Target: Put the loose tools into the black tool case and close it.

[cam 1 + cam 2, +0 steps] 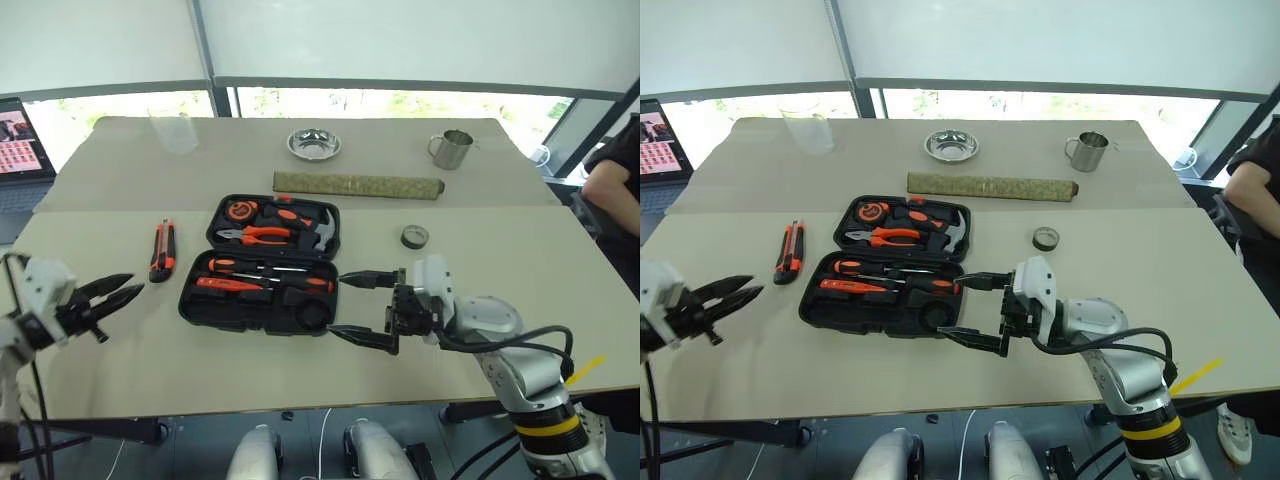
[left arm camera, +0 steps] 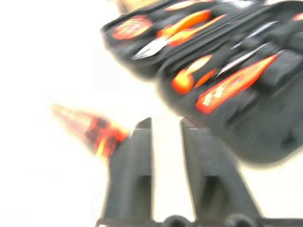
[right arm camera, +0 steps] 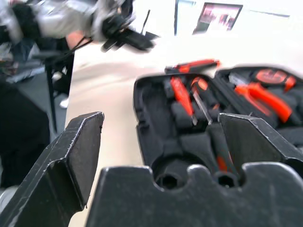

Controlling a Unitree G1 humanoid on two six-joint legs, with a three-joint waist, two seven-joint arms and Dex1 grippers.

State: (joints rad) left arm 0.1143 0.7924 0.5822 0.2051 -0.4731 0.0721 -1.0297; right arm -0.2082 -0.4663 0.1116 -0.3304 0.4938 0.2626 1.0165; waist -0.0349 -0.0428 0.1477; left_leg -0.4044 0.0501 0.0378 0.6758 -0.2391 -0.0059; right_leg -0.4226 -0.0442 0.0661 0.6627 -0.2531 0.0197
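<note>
The black tool case (image 1: pixel 225 312) lies open in the middle of the table. Two orange-and-black screwdrivers (image 1: pixel 262 269) rest in its near half. Pliers, a hammer and a tape measure fill the far half. An orange-and-black utility knife (image 1: pixel 162 250) lies on the table left of the case. On the right, past the case, sits a small dark tape roll (image 1: pixel 415 236). My left gripper (image 1: pixel 136 286) hovers near the table's left front, open and empty, pointing toward the case. My right gripper (image 1: pixel 337 304) stands wide open at the case's right edge, holding nothing.
At the back stand a steel bowl (image 1: pixel 314 143), a metal mug (image 1: pixel 452 149) and a clear cup (image 1: pixel 175 130). A long greenish bar (image 1: pixel 357 184) lies behind the case. A laptop (image 1: pixel 20 150) sits far left. A person's arm (image 1: pixel 612 185) shows at the right.
</note>
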